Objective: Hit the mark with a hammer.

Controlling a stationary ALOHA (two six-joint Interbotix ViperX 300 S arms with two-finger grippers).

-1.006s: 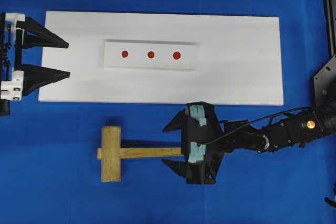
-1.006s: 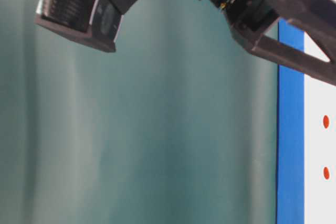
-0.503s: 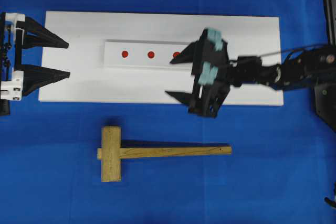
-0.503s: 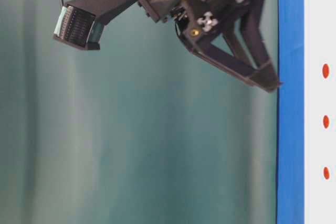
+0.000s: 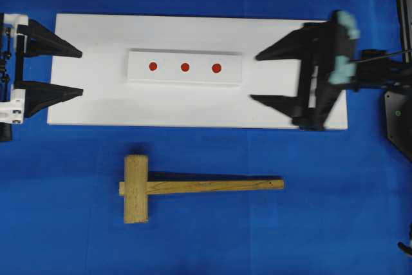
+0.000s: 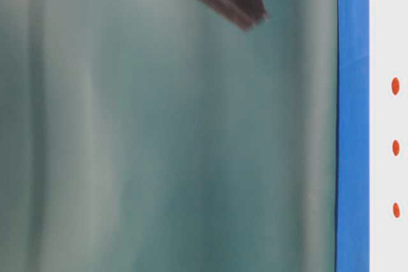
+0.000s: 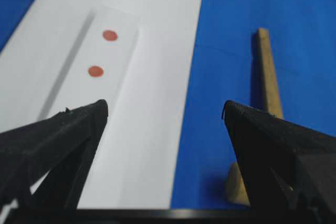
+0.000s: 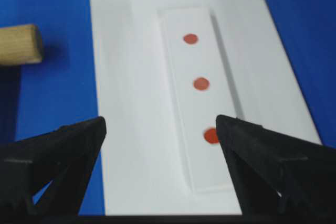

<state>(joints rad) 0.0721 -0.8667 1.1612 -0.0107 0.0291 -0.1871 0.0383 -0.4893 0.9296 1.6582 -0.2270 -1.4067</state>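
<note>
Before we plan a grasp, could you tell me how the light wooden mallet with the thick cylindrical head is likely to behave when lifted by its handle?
The light wooden mallet looks rigid, so it probably won't flex. Its thick head likely makes it head-heavy, so it may droop if gripped near the handle's far end. The squared handle should resist rolling.

Black pointed fingers point(image 5: 61, 49), white left bracket, teal right pads.
</note>
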